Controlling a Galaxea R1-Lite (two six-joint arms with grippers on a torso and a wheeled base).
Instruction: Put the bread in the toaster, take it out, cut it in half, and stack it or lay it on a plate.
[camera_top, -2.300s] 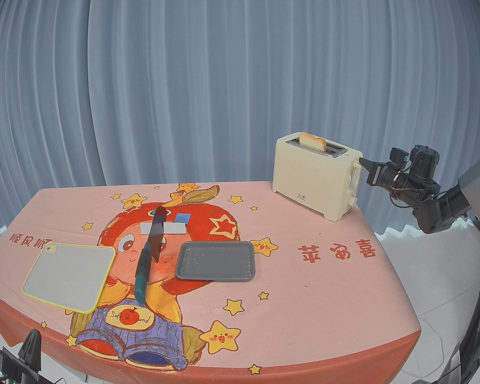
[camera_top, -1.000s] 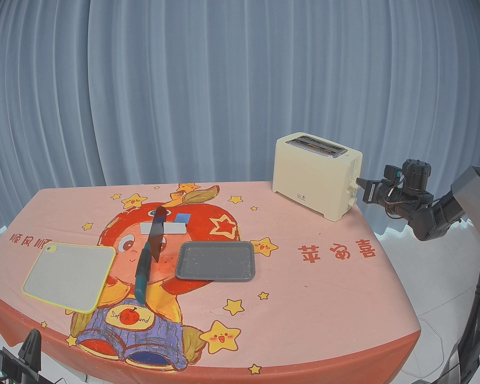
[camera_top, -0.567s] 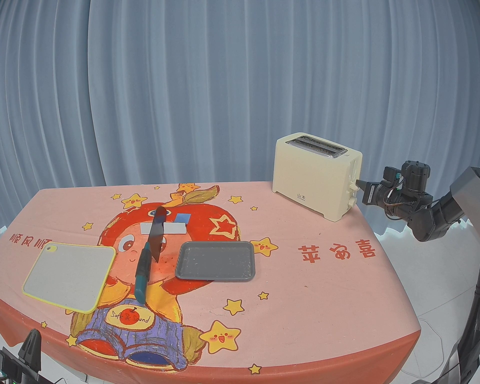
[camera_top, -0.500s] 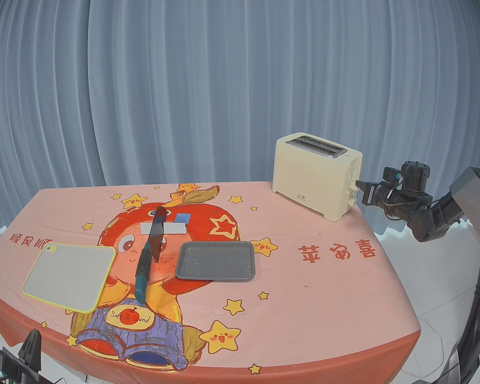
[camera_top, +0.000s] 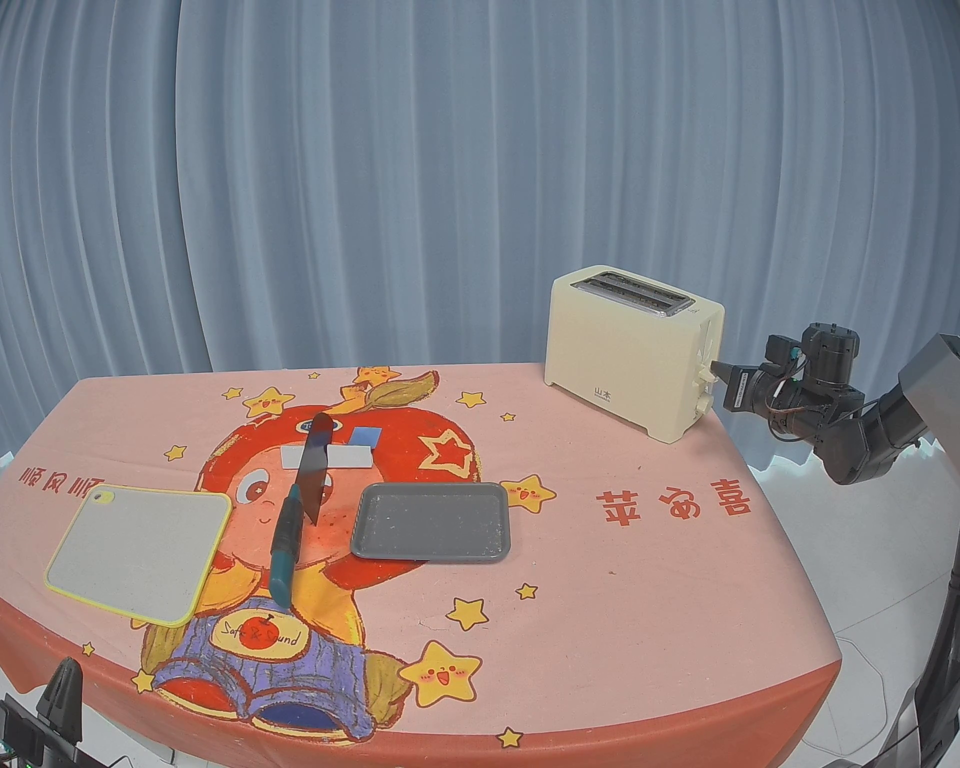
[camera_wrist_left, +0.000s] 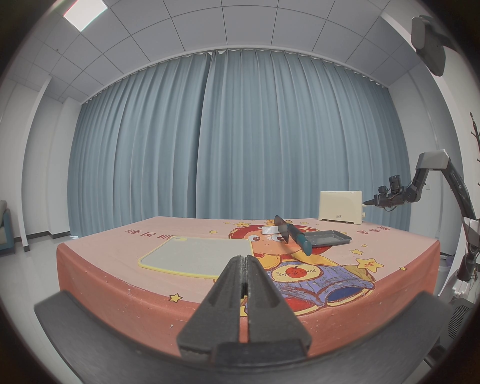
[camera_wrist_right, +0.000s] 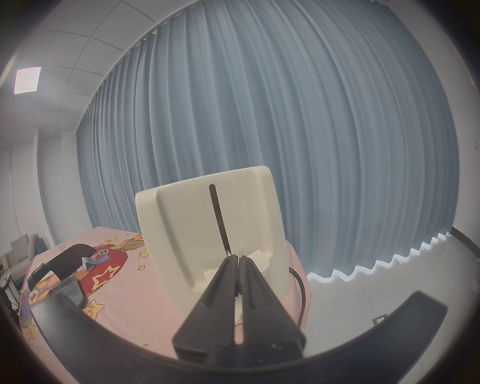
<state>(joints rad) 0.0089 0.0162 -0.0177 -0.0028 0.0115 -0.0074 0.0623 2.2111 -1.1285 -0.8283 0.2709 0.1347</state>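
Since the earliest head view the bread had sunk from standing up out of the toaster (camera_top: 630, 350) down into its slot. The right gripper (camera_top: 716, 372) had dropped from beside the toaster's top corner to the lever (camera_wrist_right: 261, 257) low on its end face. Over the last second it had barely shifted.

At this moment the toaster stood at the right of centre in the head view, on the far right part of the table (camera_top: 640, 600). The right gripper lay level against the toaster's end, its fingers pressed together with nothing between them. Their tips touched the lever at the foot of its slit.

The left gripper (camera_wrist_left: 244, 260) sat at the lower left corner of the head view, off the table's near edge. Its fingers were closed tight and held nothing.

A grey plate (camera_top: 432, 521) lay flat in the middle of the head view. Just left of it, not touching, was the knife (camera_top: 298, 500). Its teal handle pointed toward the near edge, and its dark blade was propped on a small white and blue rest (camera_top: 348, 456). Further left lay the cutting board (camera_top: 138, 552), grey with a yellow rim.
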